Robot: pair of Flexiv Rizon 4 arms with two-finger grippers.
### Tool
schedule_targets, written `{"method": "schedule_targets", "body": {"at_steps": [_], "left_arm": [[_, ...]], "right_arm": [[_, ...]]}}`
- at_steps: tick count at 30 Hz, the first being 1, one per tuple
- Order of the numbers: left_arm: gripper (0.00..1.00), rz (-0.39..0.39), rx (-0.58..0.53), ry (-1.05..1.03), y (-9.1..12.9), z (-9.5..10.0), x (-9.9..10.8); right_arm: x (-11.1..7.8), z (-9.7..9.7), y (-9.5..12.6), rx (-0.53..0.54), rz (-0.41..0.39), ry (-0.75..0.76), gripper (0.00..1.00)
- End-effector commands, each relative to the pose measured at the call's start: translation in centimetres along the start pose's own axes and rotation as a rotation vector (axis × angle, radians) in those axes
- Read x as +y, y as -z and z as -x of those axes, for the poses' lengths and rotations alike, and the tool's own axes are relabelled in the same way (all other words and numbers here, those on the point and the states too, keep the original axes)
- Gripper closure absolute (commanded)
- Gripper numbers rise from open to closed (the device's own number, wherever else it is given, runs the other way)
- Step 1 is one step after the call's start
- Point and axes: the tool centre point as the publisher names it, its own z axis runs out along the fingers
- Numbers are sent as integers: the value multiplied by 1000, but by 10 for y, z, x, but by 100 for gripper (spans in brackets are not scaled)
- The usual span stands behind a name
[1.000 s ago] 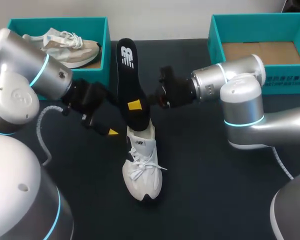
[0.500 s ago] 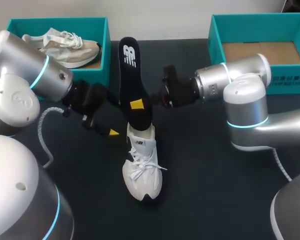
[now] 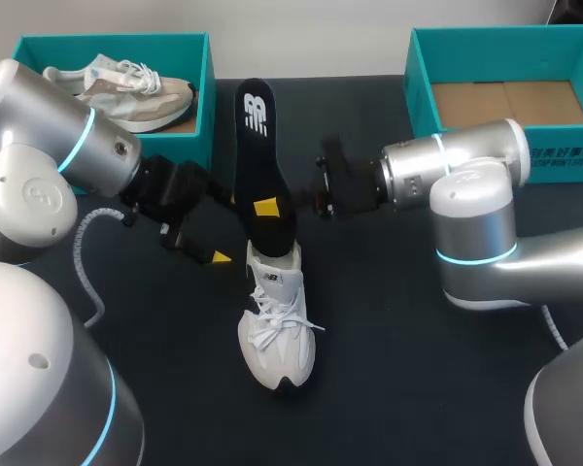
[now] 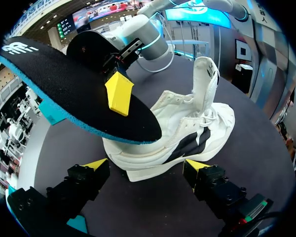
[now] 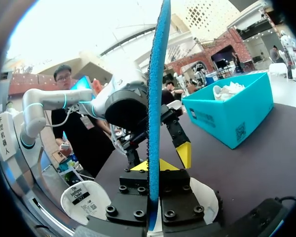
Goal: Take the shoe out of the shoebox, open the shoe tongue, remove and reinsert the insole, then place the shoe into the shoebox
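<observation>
- The black insole [image 3: 257,165] stands tilted over the counter [image 3: 418,369], its lower end at the opening of the white shoe [image 3: 277,320].
- The right gripper [image 5: 154,167] is clamped on the insole from both sides.
- The shoe lies on the counter between two teal shoeboxes, well apart from them.
- The left gripper [image 4: 145,167] is spread wide beside the shoe's heel, holding nothing.
- The left shoebox [image 3: 204,97] holds another sneaker [image 3: 126,87].
</observation>
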Motion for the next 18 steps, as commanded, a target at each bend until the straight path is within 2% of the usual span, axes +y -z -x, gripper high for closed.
{"method": "schedule_targets", "body": {"at_steps": [1,11,18], "left_arm": [[0,3,0,0,0,-1,0],[0,3,0,0,0,-1,0],[0,3,0,0,0,-1,0]], "right_arm": [[-7,-1,-1,-10,19,6,100],[-12,10,-4,-4,17,13,100],[-29,4,-7,11,0,-23,100]]}}
